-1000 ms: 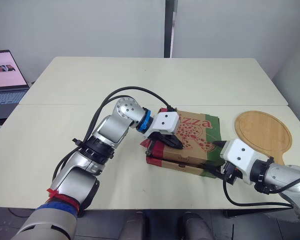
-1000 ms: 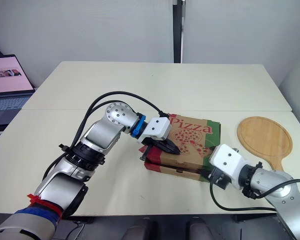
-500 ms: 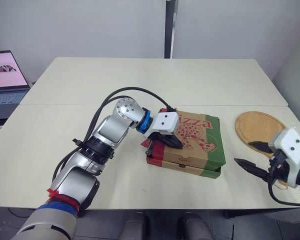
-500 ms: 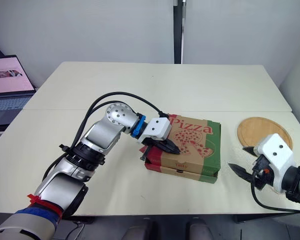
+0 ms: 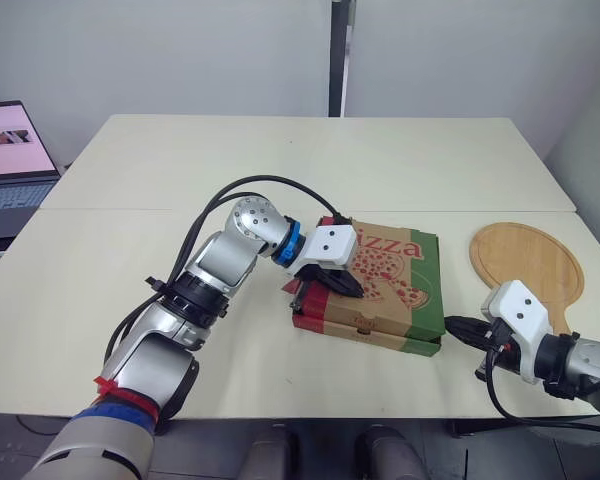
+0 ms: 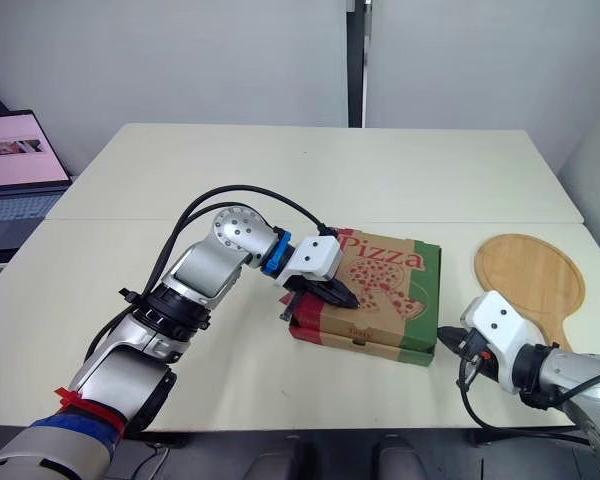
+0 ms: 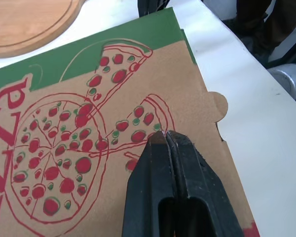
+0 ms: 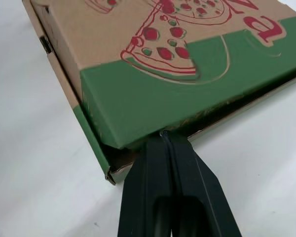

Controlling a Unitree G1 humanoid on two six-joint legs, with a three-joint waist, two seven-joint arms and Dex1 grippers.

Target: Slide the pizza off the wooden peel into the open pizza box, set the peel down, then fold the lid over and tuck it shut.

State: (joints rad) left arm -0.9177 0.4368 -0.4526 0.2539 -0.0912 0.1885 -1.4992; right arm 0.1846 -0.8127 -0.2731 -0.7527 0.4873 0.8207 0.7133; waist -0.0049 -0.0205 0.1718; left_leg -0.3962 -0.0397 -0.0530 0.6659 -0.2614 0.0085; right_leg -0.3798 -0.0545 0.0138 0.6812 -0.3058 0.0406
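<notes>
Pressing pizza box (image 5: 398,288), seemingly, left end effector (image 7: 165,138)

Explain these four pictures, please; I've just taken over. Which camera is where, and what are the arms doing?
Two pictures come from the robot's head, looking down over both arms; two from a camera on each wrist. On the table lie a pizza box, lid down, and the bare wooden peel beside it, apart. The left tool, shut, rests on the lid. The right tool, also shut, points into the gap under the lid's green side. Neither holds anything.
</notes>
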